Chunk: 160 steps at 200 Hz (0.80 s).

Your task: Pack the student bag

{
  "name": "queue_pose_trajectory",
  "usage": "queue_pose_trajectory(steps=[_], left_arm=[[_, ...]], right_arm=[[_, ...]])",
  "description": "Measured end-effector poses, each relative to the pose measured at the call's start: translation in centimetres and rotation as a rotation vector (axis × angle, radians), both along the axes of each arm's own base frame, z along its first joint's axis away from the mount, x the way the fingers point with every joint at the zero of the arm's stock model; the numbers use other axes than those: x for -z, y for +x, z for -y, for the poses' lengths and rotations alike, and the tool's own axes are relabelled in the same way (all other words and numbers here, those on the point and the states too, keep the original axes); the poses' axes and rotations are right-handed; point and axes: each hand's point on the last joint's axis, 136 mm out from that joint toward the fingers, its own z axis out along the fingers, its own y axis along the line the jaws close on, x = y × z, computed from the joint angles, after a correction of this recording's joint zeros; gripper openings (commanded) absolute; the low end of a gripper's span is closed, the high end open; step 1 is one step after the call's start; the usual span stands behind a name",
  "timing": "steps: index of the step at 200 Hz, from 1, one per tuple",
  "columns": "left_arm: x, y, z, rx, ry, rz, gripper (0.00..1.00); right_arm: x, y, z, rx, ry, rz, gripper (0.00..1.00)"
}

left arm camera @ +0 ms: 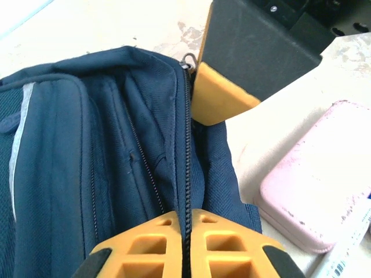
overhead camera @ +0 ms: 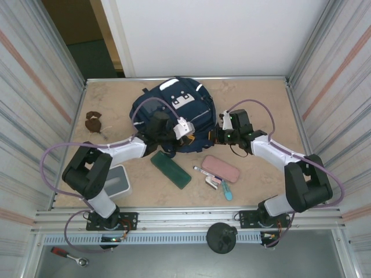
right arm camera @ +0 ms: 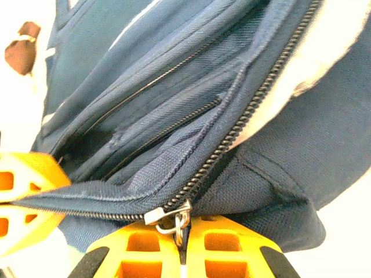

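Nearest the arm bases, a grey-and-white box (overhead camera: 119, 179) sits on the surface (overhead camera: 261, 110) at the left. A dark green flat case (overhead camera: 171, 169) lies just beyond it toward the middle. Right of that lie a pink pouch (overhead camera: 221, 168), some pens (overhead camera: 208, 176) and a small blue item (overhead camera: 226, 190).

Behind these, both arms meet at the near edge of the student bag (overhead camera: 174, 110). The left pincer (left arm camera: 186, 223) is closed narrow on the bag's fabric at the zip line. The right pincer (right arm camera: 182, 229) is clamped on the metal zip pull (right arm camera: 168, 215), just beside the other.

The bag lies flat at the middle of the surface, patch side up. Its long axis runs near to far and its zipped edge faces the arms. Well to its left is a small brown object (overhead camera: 93, 122).
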Motion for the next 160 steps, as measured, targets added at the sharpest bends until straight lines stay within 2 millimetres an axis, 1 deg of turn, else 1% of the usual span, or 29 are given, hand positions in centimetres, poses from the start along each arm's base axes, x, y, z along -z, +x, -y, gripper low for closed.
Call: queue_pose_trajectory(steps=[22, 43, 58, 81, 97, 109, 119, 141, 160], left_arm=[[0.4, 0.3, -1.4, -0.023, -0.014, -0.01, 0.03], [1.2, 0.9, -3.0, -0.064, 0.003, -0.043, 0.05], [1.3, 1.1, -3.4, -0.075, 0.007, -0.051, 0.06], [1.4, 1.0, -3.4, -0.076, 0.009, -0.057, 0.13], [1.7, 1.0, -3.5, -0.083, 0.023, -0.065, 0.23], [1.8, 1.0, -3.5, -0.089, 0.035, -0.061, 0.33], [1.9, 1.1, -3.5, -0.096, 0.047, -0.056, 0.38], [1.6, 0.9, -2.6, -0.089, 0.07, -0.031, 0.45], [0.9, 0.6, -1.4, -0.072, 0.087, -0.003, 0.47]], right_arm=[[-0.3, -0.1, -1.0, -0.038, 0.033, 0.005, 0.0], [-0.2, 0.8, -0.1, 0.011, -0.002, 0.026, 0.0], [-0.4, 1.0, -0.2, 0.016, -0.01, 0.039, 0.0], [-0.3, 1.0, -0.3, 0.024, -0.028, 0.046, 0.0], [-0.1, 1.0, -0.2, 0.034, -0.048, 0.047, 0.0], [0.1, 1.0, 0.1, 0.047, -0.064, 0.043, 0.0], [0.2, 1.1, 0.3, 0.057, -0.075, 0.044, 0.0], [0.3, 1.1, 0.4, 0.061, -0.083, 0.046, 0.0], [0.3, 1.0, 0.1, 0.059, -0.092, 0.051, 0.0]])
